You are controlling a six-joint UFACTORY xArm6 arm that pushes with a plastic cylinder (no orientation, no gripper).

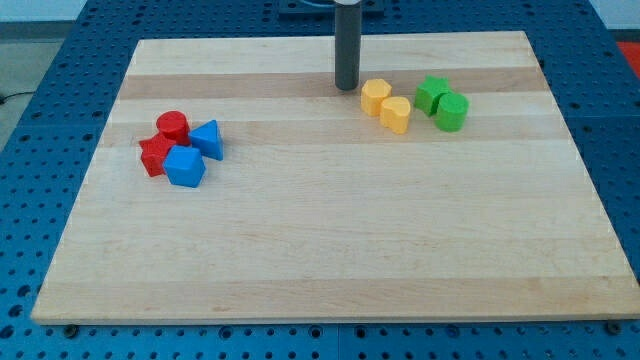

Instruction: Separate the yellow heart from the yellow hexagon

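Yellow hexagon (375, 96) touching yellow heart (396, 115): separation not yet done. My tip (347, 87) just left of hexagon; no claw fitted.

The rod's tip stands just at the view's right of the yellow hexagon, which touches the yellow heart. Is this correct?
Not quite. In the camera view my tip stands just to the view's left of the yellow hexagon, not its right. The hexagon does touch the yellow heart.
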